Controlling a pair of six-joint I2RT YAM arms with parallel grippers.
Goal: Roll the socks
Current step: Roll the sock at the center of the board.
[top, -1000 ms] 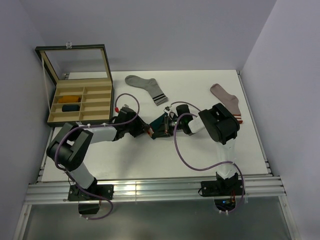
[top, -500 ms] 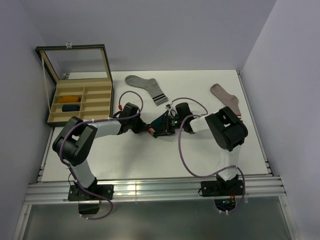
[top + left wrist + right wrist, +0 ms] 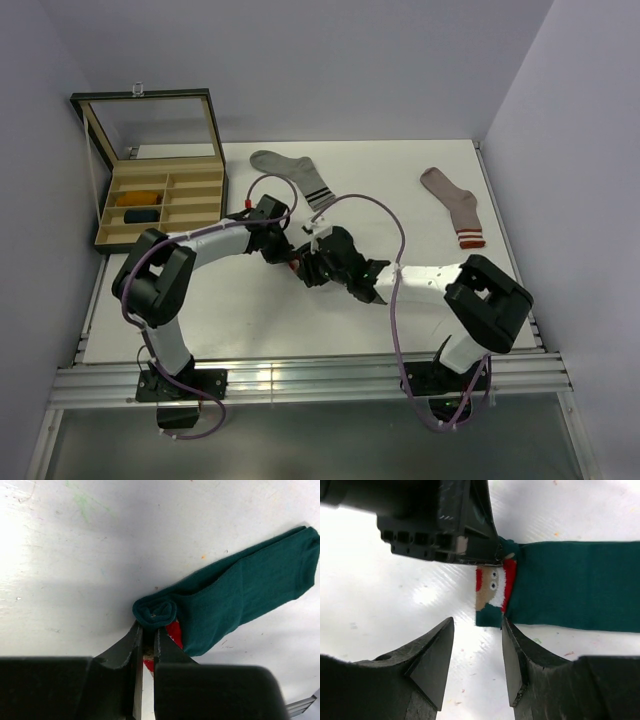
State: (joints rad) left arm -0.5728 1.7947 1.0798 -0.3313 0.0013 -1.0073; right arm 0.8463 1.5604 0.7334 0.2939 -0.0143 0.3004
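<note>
The dark teal sock (image 3: 245, 592) lies flat on the white table, with one end rolled into a small coil (image 3: 155, 612). My left gripper (image 3: 147, 639) is shut on that rolled end, with a red patch of the figure beside it. In the right wrist view the sock (image 3: 580, 585) shows its red-white Christmas figure (image 3: 492, 587). My right gripper (image 3: 477, 630) is open and empty, just short of the figure end. From above, both grippers, left (image 3: 291, 257) and right (image 3: 312, 268), meet at mid-table and hide most of the sock. The mustard sock (image 3: 140, 196) and navy sock (image 3: 142, 214) sit rolled in the box.
A wooden compartment box (image 3: 190, 205) with its lid raised stands at the back left. A grey striped sock (image 3: 295, 175) lies behind the grippers. A pinkish-beige sock (image 3: 455, 205) lies at the back right. My right arm stretches across the table's middle.
My right gripper has risen slightly and now sits over the teal sock. My left gripper has closed on the sock end.
</note>
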